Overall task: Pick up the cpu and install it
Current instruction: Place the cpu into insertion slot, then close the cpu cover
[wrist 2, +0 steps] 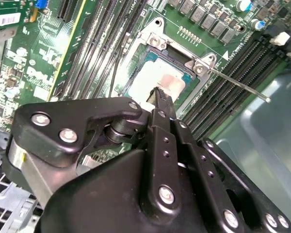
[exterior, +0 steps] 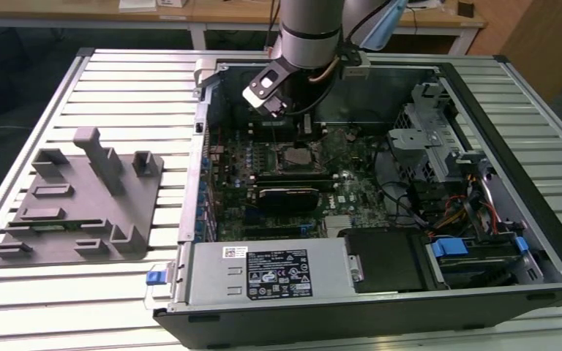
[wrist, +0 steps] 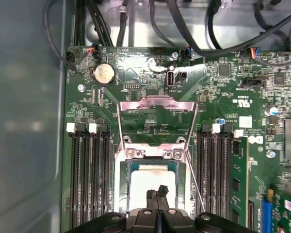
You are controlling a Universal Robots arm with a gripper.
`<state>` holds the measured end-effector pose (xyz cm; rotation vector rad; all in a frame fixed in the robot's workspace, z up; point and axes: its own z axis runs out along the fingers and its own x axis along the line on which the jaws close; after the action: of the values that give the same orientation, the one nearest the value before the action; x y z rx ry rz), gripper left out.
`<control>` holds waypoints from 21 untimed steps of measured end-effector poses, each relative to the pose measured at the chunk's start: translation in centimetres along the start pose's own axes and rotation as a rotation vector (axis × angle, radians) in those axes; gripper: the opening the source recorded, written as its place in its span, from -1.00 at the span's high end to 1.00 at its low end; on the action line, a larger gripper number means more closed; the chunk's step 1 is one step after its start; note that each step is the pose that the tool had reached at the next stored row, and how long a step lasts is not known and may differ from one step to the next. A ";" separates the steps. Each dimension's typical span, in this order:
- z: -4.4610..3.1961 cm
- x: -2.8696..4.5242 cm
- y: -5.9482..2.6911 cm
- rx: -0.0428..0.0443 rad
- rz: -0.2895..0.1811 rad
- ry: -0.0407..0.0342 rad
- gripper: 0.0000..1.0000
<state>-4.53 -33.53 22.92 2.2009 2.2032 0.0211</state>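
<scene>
Exterior view: the arm [exterior: 310, 29] goes from the upper middle of the frame into the open computer case [exterior: 359, 322], above the motherboard [exterior: 350, 194]. Second wrist view: the cpu [wrist 2: 153, 77] lies flat inside the socket [wrist 2: 157, 41]; the gripper [wrist 2: 158, 92] is narrow, with its fingers pressed together just over the chip. First wrist view: the metal plate [wrist: 155, 104] of the socket stands open.

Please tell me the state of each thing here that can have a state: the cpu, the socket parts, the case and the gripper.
cpu, lying flat in the socket, uncovered.
socket, open.
load plate, swung up and back.
lever, released, sticking out free.
computer case, on its side, side panel off.
gripper, shut, tips right over the cpu's top.
</scene>
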 end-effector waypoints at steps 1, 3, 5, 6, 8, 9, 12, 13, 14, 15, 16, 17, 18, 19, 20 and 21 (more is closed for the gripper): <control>-0.19 0.00 0.01 0.0000 0.000 0.0001 0.79; -0.61 0.00 0.02 0.0000 0.000 0.0000 0.79; -1.08 0.00 0.03 0.0000 0.000 0.0000 0.79; -1.31 0.00 0.04 0.0000 0.000 0.0000 0.79; -1.75 0.00 0.05 0.0000 0.000 0.0001 0.79; -1.95 -0.01 0.06 0.0000 0.000 0.0000 0.79; -2.27 -0.01 0.07 0.0000 0.000 0.0000 0.79; -2.27 0.00 0.07 -0.0001 0.000 0.0002 0.79; -2.28 -0.01 0.07 0.0000 0.001 0.0000 0.79; -2.28 -0.01 0.07 0.0000 0.001 0.0000 0.79; -2.28 -0.01 0.07 0.0000 0.001 0.0000 0.79; -2.28 -0.01 0.07 0.0000 0.001 0.0000 0.79; -2.28 -0.01 0.07 0.0000 0.001 0.0000 0.79; -2.28 -0.01 0.07 0.0000 0.001 0.0000 0.79; -2.28 -0.01 0.07 0.0000 0.001 0.0000 0.79; -2.28 -0.01 0.07 0.0000 0.001 0.0000 0.79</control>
<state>-4.53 -33.52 25.20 2.2020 2.2020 0.0211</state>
